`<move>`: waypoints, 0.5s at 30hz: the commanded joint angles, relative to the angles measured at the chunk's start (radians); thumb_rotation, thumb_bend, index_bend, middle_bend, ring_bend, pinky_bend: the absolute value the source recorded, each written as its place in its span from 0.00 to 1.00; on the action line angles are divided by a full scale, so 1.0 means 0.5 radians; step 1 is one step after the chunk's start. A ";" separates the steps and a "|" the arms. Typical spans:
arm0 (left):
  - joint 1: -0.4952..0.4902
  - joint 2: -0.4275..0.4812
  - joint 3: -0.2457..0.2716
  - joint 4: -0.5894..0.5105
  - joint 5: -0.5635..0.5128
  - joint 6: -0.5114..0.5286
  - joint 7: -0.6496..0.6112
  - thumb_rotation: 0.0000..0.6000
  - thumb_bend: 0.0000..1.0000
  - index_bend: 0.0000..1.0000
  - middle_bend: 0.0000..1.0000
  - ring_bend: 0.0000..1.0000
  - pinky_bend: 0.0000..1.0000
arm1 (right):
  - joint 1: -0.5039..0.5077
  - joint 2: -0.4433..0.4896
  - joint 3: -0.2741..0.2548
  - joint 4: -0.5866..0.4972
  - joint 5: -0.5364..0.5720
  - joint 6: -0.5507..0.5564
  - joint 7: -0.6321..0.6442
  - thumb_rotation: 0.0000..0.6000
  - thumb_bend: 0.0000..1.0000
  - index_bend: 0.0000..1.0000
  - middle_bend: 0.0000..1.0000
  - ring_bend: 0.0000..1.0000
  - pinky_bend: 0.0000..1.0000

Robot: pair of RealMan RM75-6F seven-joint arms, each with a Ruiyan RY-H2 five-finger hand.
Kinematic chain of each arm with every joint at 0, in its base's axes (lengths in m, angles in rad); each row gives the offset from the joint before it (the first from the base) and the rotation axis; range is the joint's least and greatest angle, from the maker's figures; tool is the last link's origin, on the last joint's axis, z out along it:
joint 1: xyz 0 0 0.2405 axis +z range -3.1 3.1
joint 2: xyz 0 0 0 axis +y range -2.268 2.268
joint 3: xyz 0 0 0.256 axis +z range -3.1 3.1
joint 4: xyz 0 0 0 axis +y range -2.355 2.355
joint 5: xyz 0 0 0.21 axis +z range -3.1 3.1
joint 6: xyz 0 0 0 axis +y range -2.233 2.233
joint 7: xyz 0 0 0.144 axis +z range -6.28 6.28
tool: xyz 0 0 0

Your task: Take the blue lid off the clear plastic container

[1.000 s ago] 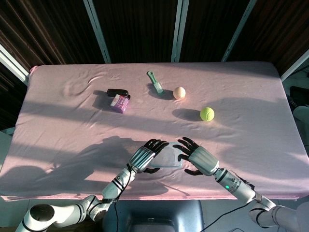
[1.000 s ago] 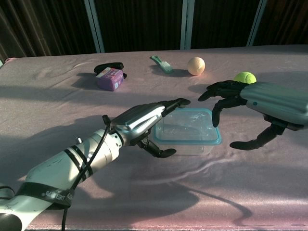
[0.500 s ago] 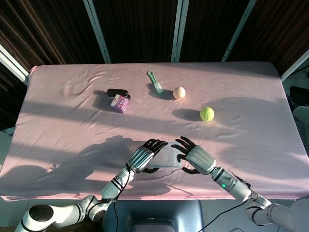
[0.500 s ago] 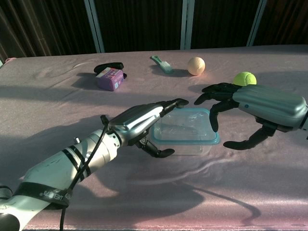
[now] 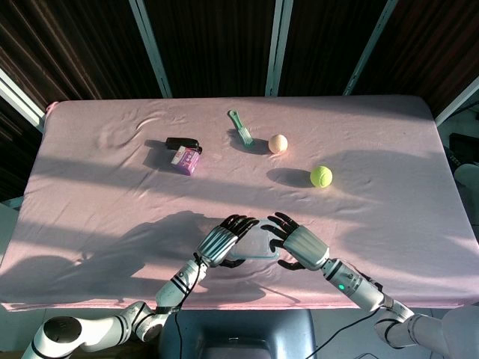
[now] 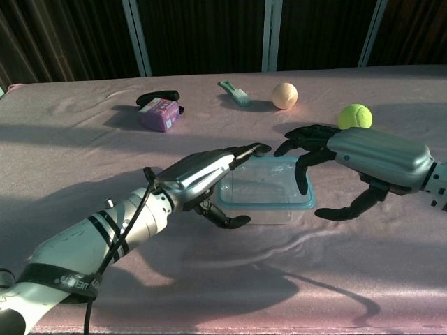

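The clear plastic container (image 6: 269,213) with its blue-rimmed lid (image 6: 265,183) sits near the table's front edge, also seen in the head view as container (image 5: 254,247). My left hand (image 6: 199,174) (image 5: 221,243) holds its left end, with fingers laid across the lid's left edge and the thumb against the front-left wall. My right hand (image 6: 363,157) (image 5: 299,247) arches over the right end. Its fingertips (image 6: 300,185) curl down onto the lid's right edge, and the thumb reaches toward the front-right corner without a clear pinch.
Further back on the pink cloth (image 5: 112,194) lie a tennis ball (image 5: 321,176), a peach ball (image 5: 278,143), a green brush (image 5: 241,127), a purple box (image 5: 185,159) and a black object (image 5: 183,142). The table's front edge runs just below the hands.
My right hand has moved left until its fingers reach over the lid's right edge. The container and my left hand have shifted slightly left together.
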 commanded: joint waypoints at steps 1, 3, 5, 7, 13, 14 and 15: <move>0.002 0.003 0.001 -0.008 0.004 0.003 0.002 1.00 0.35 0.02 0.33 0.32 0.39 | 0.005 -0.004 -0.001 -0.004 0.004 0.000 0.002 1.00 0.38 0.66 0.27 0.07 0.11; 0.004 0.006 0.003 -0.015 0.009 0.007 0.004 1.00 0.35 0.02 0.33 0.32 0.39 | 0.007 -0.007 -0.002 -0.007 0.006 0.004 0.000 1.00 0.38 0.66 0.27 0.07 0.11; 0.004 0.007 0.003 -0.017 0.009 0.008 0.005 1.00 0.35 0.02 0.33 0.32 0.39 | 0.007 -0.008 -0.003 -0.008 0.007 0.005 -0.003 1.00 0.38 0.66 0.27 0.07 0.11; 0.006 0.008 0.004 -0.021 0.012 0.010 0.007 1.00 0.35 0.02 0.33 0.32 0.40 | 0.008 -0.010 -0.004 -0.009 0.008 0.007 -0.013 1.00 0.39 0.67 0.27 0.08 0.11; 0.011 0.019 0.009 -0.044 0.020 0.015 0.016 1.00 0.35 0.02 0.33 0.32 0.40 | 0.017 -0.023 -0.004 -0.020 0.017 0.007 -0.032 1.00 0.38 0.68 0.27 0.08 0.11; 0.012 0.020 0.009 -0.046 0.020 0.015 0.018 1.00 0.35 0.02 0.33 0.32 0.40 | 0.018 -0.024 -0.004 -0.021 0.018 0.009 -0.034 1.00 0.38 0.68 0.27 0.08 0.11; 0.013 0.021 0.008 -0.047 0.019 0.014 0.018 1.00 0.35 0.02 0.33 0.32 0.40 | 0.019 -0.025 -0.003 -0.021 0.019 0.011 -0.038 1.00 0.39 0.68 0.27 0.08 0.11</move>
